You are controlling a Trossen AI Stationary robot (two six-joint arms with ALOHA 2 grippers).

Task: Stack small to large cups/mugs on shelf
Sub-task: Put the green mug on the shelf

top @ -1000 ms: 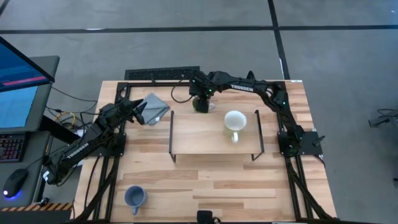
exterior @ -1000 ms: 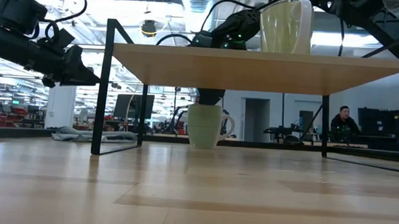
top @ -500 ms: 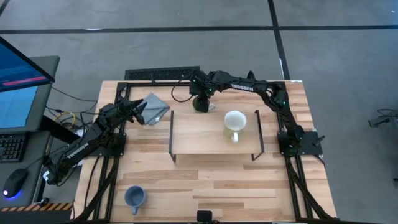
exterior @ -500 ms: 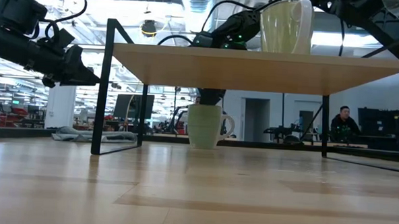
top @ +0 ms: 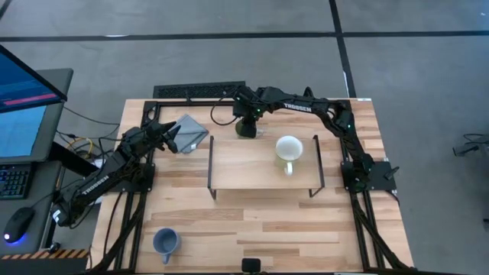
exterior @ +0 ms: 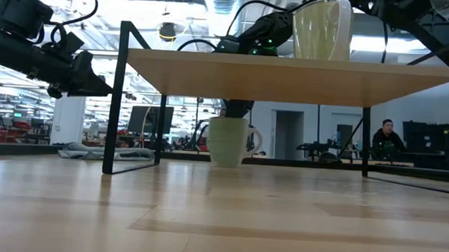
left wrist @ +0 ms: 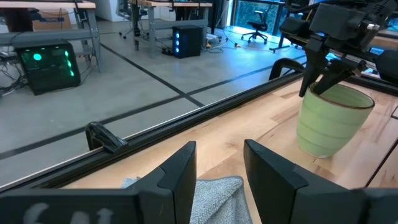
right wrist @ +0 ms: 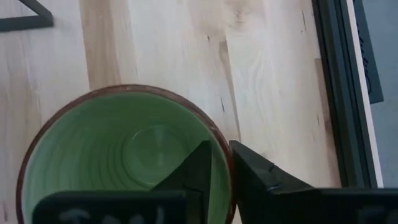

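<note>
The wooden worktop (top: 260, 229) carries everything, with a black frame rail along its far edge. Near its middle stands the shelf (top: 244, 164), a light-wood board on thin black wire legs; in the low view its board (exterior: 287, 75) spans most of the picture above the worktop.

The right arm reaches from its base at the worktop's right side across the far edge, to a spot just behind the shelf's far left corner. The left arm lies along the left side of the worktop, its left hand (top: 170, 136) raised clear of the surface just beside a folded grey cloth (top: 189, 131). Its two fingers (left wrist: 177, 177) stand partly apart with nothing between them, the cloth (left wrist: 211, 190) showing below the gap.

The cream-white mug (top: 288, 150) stands upright on the right half of the shelf, handle toward the near edge. The green mug (top: 246, 128) stands upright on the worktop behind the shelf, seen under the board in the low view (exterior: 227, 141). The right hand (right wrist: 222, 171) comes down on it from above, one finger inside the cup and one outside, pinched on the rim wall (right wrist: 124, 149). The blue mug (top: 166, 241) stands well apart from the others, near the front left corner of the worktop.
</note>
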